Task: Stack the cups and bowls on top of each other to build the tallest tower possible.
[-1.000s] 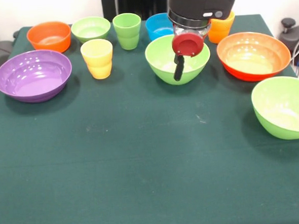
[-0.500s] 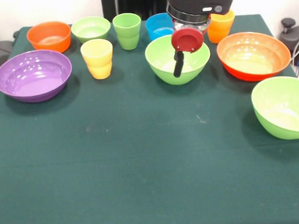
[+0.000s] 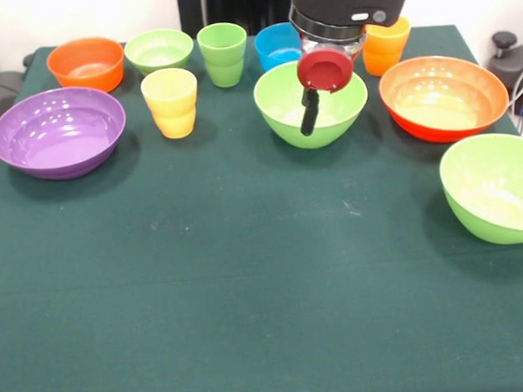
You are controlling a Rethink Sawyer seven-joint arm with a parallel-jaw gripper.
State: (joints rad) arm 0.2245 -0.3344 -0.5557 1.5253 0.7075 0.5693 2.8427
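Gripper (image 3: 310, 113) risen slightly, over green bowl (image 3: 283, 115)

The hand (image 3: 309, 113) hangs over a large light green bowl (image 3: 283, 115) at mid-bench (image 3: 250, 294). Behind stand the blue bowl (image 3: 274, 44) and orange-yellow cup (image 3: 386, 55); the orange-red bowl (image 3: 442, 96) sits beside it, the yellow cup (image 3: 170, 102) and purple bowl (image 3: 58, 131) well apart.
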